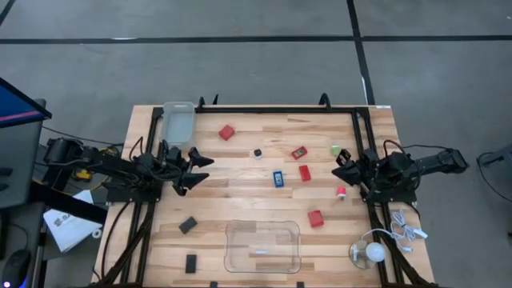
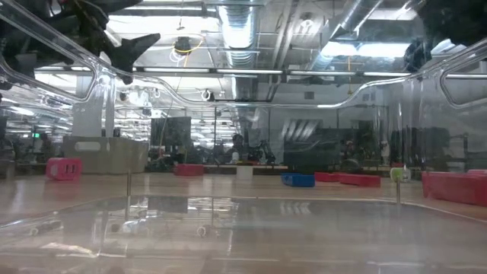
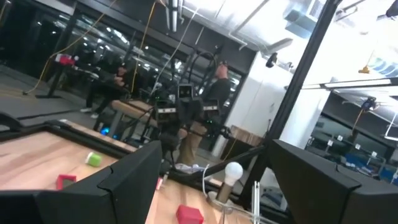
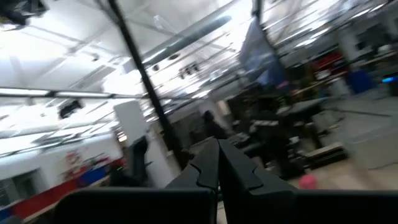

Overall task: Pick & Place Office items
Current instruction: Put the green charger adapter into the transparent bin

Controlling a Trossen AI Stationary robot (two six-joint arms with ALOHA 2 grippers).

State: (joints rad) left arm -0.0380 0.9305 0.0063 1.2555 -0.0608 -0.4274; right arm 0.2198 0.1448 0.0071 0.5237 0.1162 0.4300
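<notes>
My left tool (image 1: 198,170) hangs spread and empty, my right tool (image 1: 342,166) pinched shut on nothing; reaching in, I'd probably scatter the red blocks (image 1: 305,172).

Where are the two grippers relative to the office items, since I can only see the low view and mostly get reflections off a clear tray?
Observer: In the high view the left gripper hangs open over the table's left side, beside a clear tray at the far left corner, holding nothing.
Operator: And the right one?
Observer: The right gripper is shut and empty, at the right side next to a small green piece.
Operator: What lies between them?
Observer: A blue piece sits mid-table, with red blocks just right of it.
Operator: Anything in the tray in front of me?
Observer: That near tray holds no office item yet; two flat black rectangles lie to its left.
</notes>
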